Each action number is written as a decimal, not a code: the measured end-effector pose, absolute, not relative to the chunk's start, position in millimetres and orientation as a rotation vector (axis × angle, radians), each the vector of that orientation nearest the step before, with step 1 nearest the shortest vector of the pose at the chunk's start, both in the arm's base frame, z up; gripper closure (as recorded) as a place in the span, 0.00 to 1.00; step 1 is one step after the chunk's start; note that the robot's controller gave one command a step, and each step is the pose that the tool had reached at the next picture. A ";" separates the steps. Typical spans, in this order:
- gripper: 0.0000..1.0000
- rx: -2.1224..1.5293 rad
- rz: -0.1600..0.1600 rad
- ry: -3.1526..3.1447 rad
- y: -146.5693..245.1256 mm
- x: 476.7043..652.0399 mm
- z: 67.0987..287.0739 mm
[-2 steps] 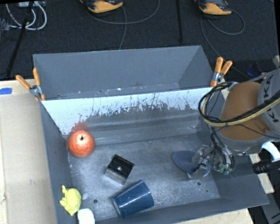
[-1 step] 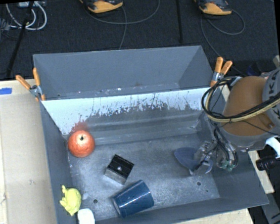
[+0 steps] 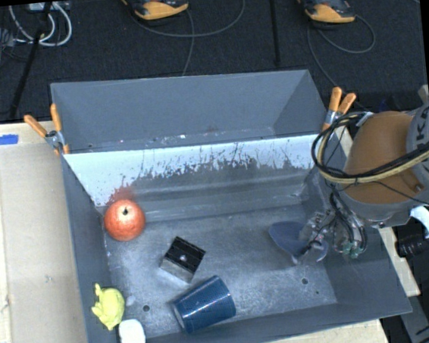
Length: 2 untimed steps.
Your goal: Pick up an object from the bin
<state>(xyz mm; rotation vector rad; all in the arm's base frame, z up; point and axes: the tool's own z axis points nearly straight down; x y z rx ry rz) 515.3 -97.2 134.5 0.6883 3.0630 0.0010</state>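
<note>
My gripper point(image 3: 322, 239) is low at the right side of the bin, near the right wall. Right at its left lies a flat blue-grey piece point(image 3: 285, 237) with a rounded outline, its right edge meeting the gripper; whether it is gripped I cannot tell. Further left, a small black block point(image 3: 182, 257) with a grey side rests on the bin floor. In front of that block a dark blue cup point(image 3: 204, 303) lies on its side.
A red apple point(image 3: 124, 220) sits at the left by the back slope. A yellow toy figure point(image 3: 108, 305) and a small white lump point(image 3: 132, 333) lie in the front left corner. The arm with its orange cover and cables reaches in over the right rim.
</note>
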 end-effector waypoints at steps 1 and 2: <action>1.00 0.687 0.001 3.063 -97.3 515.2 141.3; 1.00 0.686 0.001 3.066 -97.2 514.6 148.8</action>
